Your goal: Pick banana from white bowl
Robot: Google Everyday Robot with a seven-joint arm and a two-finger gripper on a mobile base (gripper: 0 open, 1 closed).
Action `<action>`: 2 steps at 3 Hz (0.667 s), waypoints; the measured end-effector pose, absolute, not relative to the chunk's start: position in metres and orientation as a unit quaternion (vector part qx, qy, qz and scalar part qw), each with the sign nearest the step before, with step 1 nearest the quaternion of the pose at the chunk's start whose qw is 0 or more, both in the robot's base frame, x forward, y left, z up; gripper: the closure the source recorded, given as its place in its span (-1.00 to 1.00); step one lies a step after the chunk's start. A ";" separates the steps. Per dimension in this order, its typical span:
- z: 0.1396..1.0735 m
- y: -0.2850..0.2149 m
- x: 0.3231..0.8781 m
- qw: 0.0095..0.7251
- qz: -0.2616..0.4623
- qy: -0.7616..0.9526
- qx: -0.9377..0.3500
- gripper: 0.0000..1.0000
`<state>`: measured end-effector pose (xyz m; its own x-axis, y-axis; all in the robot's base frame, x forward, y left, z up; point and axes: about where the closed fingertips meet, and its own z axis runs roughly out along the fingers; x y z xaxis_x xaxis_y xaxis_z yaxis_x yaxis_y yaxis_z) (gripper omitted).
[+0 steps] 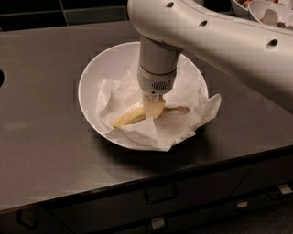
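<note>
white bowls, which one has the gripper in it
The large white bowl in the middle: the gripper is down at the banana inside it. The smaller bowls at top right hold reddish contents, away from the gripper.
</note>
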<state>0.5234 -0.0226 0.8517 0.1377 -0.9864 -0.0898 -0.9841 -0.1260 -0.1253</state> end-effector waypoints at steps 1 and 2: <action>0.852 -0.023 0.523 0.077 -0.007 0.657 -0.750 1.00; 0.866 -0.025 0.520 0.114 -0.003 0.649 -0.752 1.00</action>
